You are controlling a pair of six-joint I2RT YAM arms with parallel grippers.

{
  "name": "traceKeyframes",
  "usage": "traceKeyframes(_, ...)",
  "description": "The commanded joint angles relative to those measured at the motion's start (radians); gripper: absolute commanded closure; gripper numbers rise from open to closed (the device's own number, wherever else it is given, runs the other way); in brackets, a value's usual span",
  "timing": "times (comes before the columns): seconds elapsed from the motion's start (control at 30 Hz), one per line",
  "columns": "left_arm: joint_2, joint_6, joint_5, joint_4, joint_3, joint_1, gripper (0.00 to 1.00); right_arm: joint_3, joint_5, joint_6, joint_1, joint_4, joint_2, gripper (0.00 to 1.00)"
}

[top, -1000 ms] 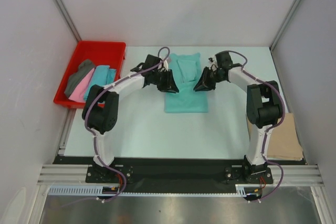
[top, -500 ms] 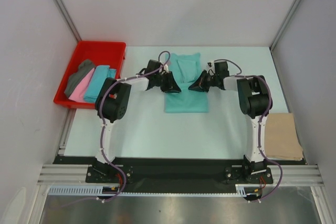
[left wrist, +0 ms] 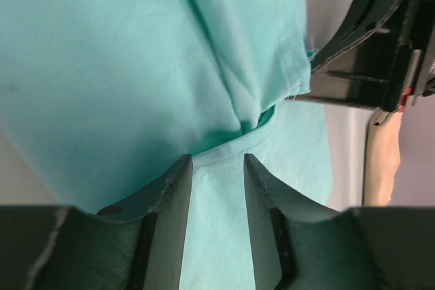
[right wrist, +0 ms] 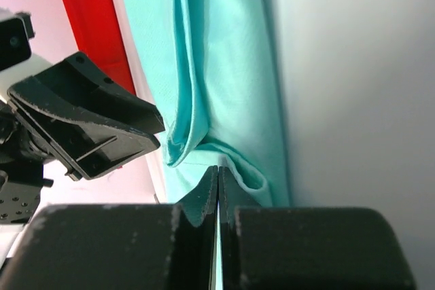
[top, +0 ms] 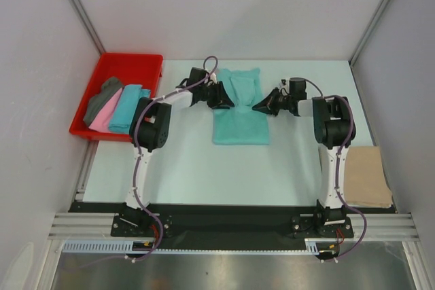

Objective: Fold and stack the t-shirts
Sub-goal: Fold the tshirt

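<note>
The mint green t-shirt (top: 239, 110) lies in the middle of the top view on the white table (top: 204, 168). It is partly folded into a long strip. The left gripper (top: 223, 96) sits at its left edge with its fingers a little apart and nothing between them. The right gripper (top: 262, 106) sits at the right edge, its fingers pressed tight on a small fold of the shirt. The red tray (top: 129, 69) in the upper left holds the dark grey t-shirt (top: 102, 96), the pink t-shirt (top: 102, 120) and the turquoise t-shirt (top: 129, 103). The tan t-shirt (top: 363, 178) lies in the lower right.
</note>
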Motion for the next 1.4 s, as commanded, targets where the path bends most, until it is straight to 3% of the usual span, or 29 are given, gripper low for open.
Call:
traceKeyframes(0.0,-0.106,0.083,-0.051,-0.102,0.029,0.009,0.57,0.055,-0.005,-0.053,-0.007,-0.083,-0.077,0.99)
traceKeyframes(0.2,-0.29,0.068,-0.025,-0.09,-0.127,-0.005,0.53,0.091,-0.011,-0.186,0.009,-0.347,-0.178,0.94)
traceKeyframes(0.4,-0.41,0.001,0.013,-0.012,-0.379,-0.028,0.68,0.036,-0.011,-0.298,0.075,-0.505,-0.249,0.88)
traceKeyframes(0.53,-0.426,-0.012,0.024,0.051,-0.526,-0.037,0.76,-0.02,-0.054,-0.31,0.158,-0.504,-0.25,1.0)
traceKeyframes(0.83,-0.384,0.008,0.016,0.058,-0.623,-0.039,0.83,-0.115,-0.137,-0.311,0.204,-0.494,-0.215,1.0)
traceKeyframes(1.07,-0.359,0.062,-0.024,-0.024,-0.609,-0.039,0.84,-0.181,-0.054,-0.399,0.154,-0.56,-0.217,1.0)
traceKeyframes(1.17,-0.425,0.071,-0.039,-0.071,-0.588,-0.042,0.79,-0.147,-0.03,-0.453,0.16,-0.634,-0.236,1.0)
traceKeyframes(1.23,-0.49,0.053,-0.033,-0.085,-0.582,-0.054,0.71,-0.113,-0.033,-0.449,0.175,-0.675,-0.255,1.0)
traceKeyframes(1.37,-0.556,0.014,-0.016,-0.084,-0.578,-0.074,0.7,-0.083,-0.049,-0.41,0.235,-0.659,-0.278,1.0)
